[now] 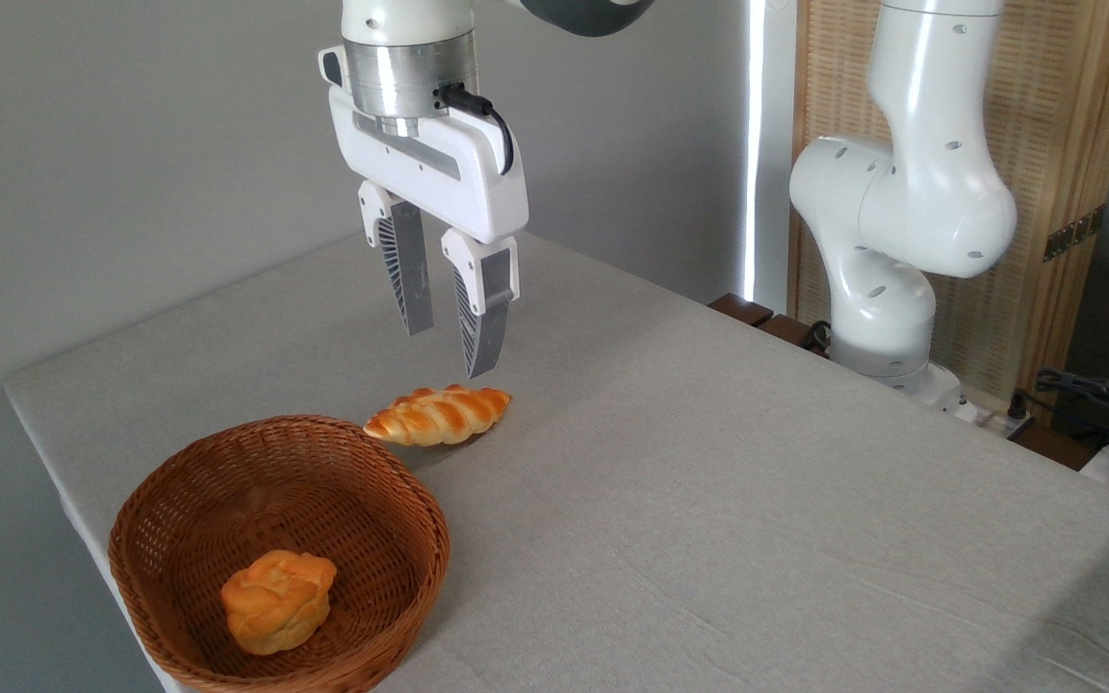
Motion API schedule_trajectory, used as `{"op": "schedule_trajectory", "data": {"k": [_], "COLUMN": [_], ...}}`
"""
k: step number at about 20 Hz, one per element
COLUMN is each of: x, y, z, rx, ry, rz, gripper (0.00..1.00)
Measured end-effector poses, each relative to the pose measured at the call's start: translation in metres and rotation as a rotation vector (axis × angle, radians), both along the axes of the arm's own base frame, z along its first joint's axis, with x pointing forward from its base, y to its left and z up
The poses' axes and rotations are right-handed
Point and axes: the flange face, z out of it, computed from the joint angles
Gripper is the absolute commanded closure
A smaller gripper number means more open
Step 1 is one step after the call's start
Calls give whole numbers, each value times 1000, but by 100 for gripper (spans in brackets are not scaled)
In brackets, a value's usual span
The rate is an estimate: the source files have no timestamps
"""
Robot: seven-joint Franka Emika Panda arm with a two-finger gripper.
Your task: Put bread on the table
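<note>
Your gripper [449,351] hangs above the table [709,500], fingers [412,279] pointing down and spread fully apart with nothing between them. The bread [277,601], a lumpy orange-golden bun, sits inside the round wicker basket [179,491] at the lower left, resting on the basket floor toward its near side. It lies well apart from your fingertips, down and to the left of them. Closer to the fingers is the braided loaf [439,415], lying flat on the grey cloth just beside the basket's far rim; your fingertips hover over it, without touching. The arm's white base [887,289] stands at the table's right edge.
</note>
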Motion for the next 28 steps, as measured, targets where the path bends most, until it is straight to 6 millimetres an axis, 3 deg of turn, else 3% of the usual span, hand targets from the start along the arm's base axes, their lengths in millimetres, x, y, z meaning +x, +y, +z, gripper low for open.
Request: {"op": "schedule_trajectory", "data": {"k": [6, 9, 14, 18, 28], "x": [18, 35, 65, 86, 111], "y": [0, 1, 6, 7, 5], "z": [12, 6, -18, -52, -113], "rx": [-31, -44, -56, -35, -20], "ry": [-140, -205, -288, -294, -270], "rz": [53, 90, 125, 121, 119], "gripper": [0, 0, 0, 0, 0]}}
